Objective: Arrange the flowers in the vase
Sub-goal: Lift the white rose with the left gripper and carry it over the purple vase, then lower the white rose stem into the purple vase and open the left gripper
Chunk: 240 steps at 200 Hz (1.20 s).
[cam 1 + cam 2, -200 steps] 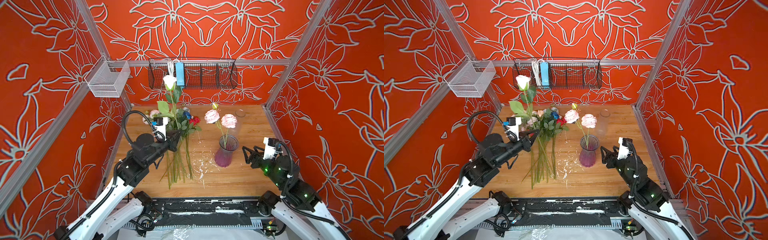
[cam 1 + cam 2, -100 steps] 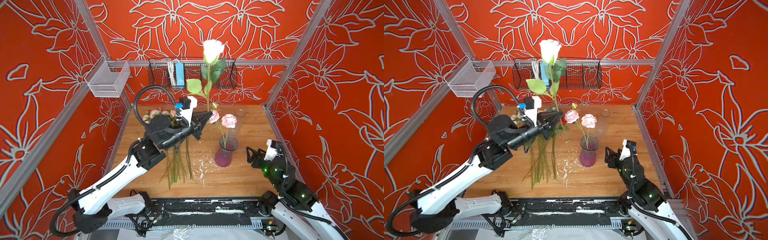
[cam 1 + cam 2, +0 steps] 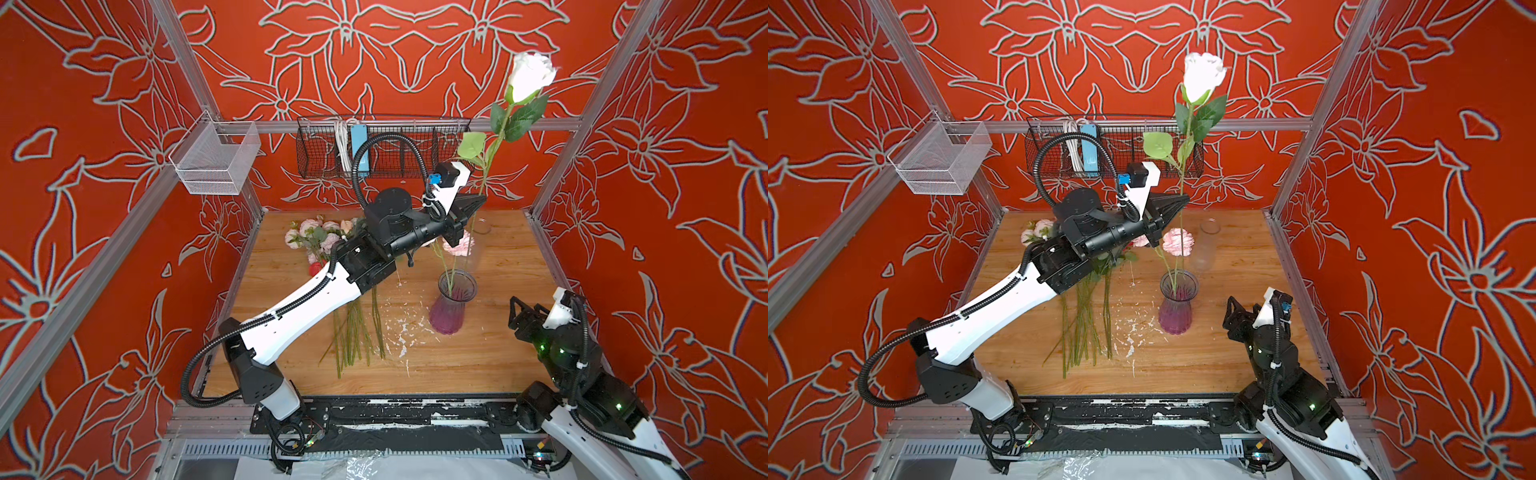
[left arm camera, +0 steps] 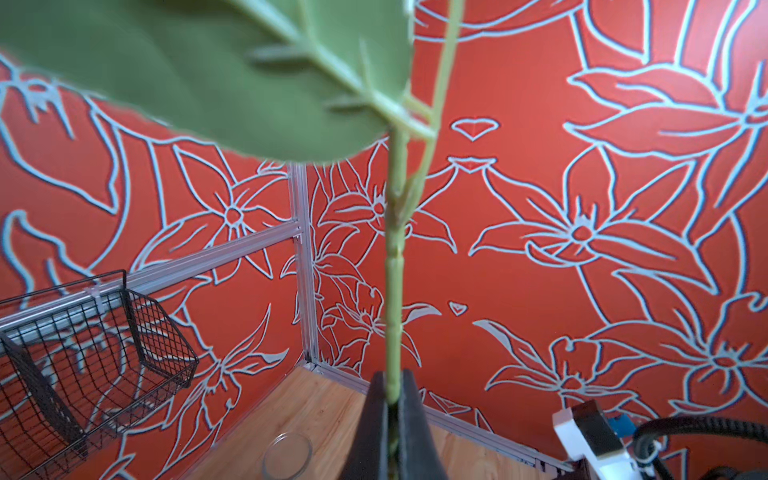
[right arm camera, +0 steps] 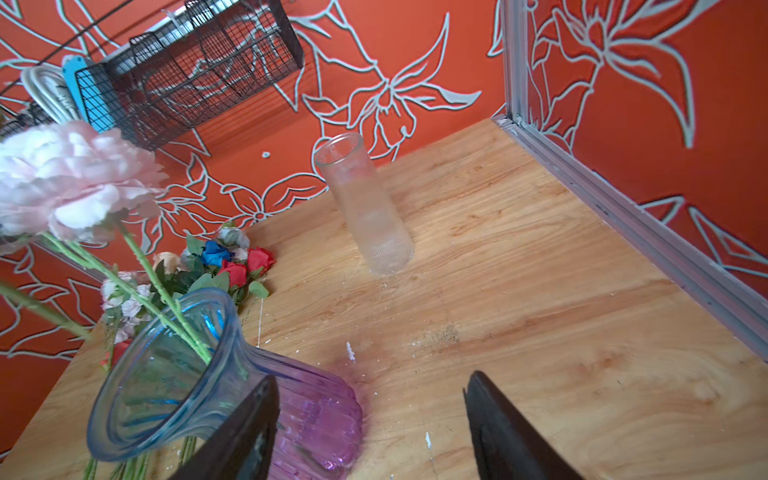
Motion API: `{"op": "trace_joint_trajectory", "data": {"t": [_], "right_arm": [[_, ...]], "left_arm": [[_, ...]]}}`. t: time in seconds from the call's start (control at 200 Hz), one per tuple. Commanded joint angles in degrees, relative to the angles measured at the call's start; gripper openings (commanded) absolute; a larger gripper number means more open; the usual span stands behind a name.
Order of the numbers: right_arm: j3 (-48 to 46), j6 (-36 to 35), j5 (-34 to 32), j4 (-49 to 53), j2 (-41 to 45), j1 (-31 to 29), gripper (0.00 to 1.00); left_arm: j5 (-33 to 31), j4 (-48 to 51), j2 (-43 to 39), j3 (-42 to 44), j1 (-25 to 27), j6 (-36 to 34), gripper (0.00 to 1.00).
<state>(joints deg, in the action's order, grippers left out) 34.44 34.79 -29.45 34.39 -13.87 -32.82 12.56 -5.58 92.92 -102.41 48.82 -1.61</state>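
Right wrist view: clear glass jar (image 5: 365, 208) beyond purple vase (image 5: 316, 411)

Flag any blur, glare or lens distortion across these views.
In the left wrist view the leaf near the lens is badly out of focus; in the right wrist view the pink bloom is slightly soft; in both top views the white rose is nearly washed out and the frame posts splay outward.
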Motion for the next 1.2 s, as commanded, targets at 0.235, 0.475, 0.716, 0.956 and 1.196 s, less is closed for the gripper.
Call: {"op": "trace_joint_trajectory", "data": {"t": [0.235, 0.475, 0.716, 0.956, 1.196], "right_arm": [[-0.31, 0.63, -0.89, 2.26, 1.48, -0.22, 0.72], [-1.10, 0.42, 0.21, 0.80, 0.22, -0.21, 0.73], [-0.52, 0.17, 2.03, 0.05, -2.21, -0.22, 0.74], [0.36, -0.57, 3.73, 0.07, -3.14, -0.24, 0.74], [1.01, -1.30, 5.16, -0.28, -3.97, -0.21, 0.74]], "left_arm": [[-1.93, -4.12, 3.90, 6.83, 1.64, -2.49, 0.00], [-4.03, -6.00, 2.22, 15.22, 2.90, -1.04, 0.00], [-7.11, -3.29, 1.84, 17.59, 4.83, -2.49, 0.01], [-9.64, -4.56, -1.01, 22.08, 5.05, -0.69, 0.32], [-10.35, -4.87, -3.87, 24.51, 5.48, 0.70, 0.34]]}}
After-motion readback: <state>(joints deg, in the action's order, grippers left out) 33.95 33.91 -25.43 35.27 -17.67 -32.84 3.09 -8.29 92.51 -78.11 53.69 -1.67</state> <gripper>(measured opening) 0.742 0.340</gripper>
